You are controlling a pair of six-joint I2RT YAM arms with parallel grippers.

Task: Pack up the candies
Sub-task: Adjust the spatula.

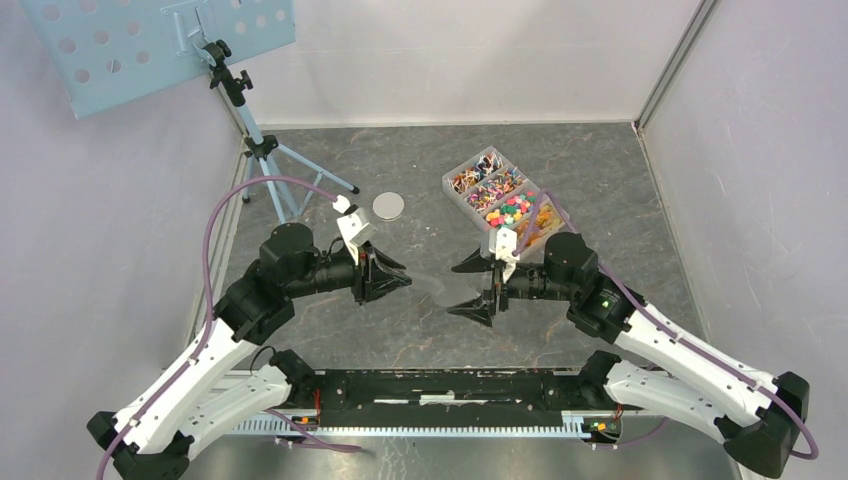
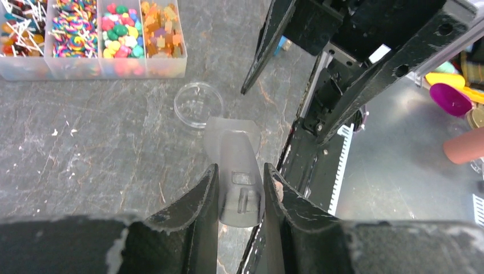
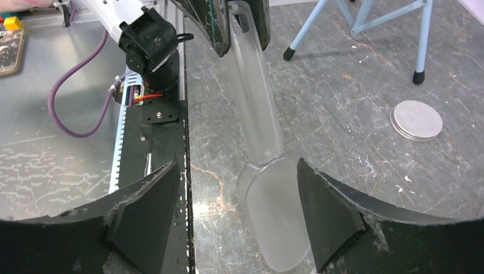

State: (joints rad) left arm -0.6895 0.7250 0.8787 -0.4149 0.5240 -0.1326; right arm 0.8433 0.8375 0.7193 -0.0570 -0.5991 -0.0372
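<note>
The candies [image 1: 505,198] fill a clear box with several compartments at the back right; they also show in the left wrist view [image 2: 120,37]. My left gripper [image 1: 395,278] is shut on the handle of a translucent plastic scoop [image 2: 237,148], holding it level and high over the table. The scoop's bowl [image 3: 277,211] reaches between the fingers of my right gripper [image 3: 235,171], which is open and holds nothing. A small clear round cup [image 2: 197,104] stands empty on the table just past the scoop's tip.
A grey round lid disc [image 1: 388,206] lies left of the candy box. A blue tripod [image 1: 265,150] with a perforated plate [image 1: 150,40] stands at the back left. Walls close in the table's sides and back.
</note>
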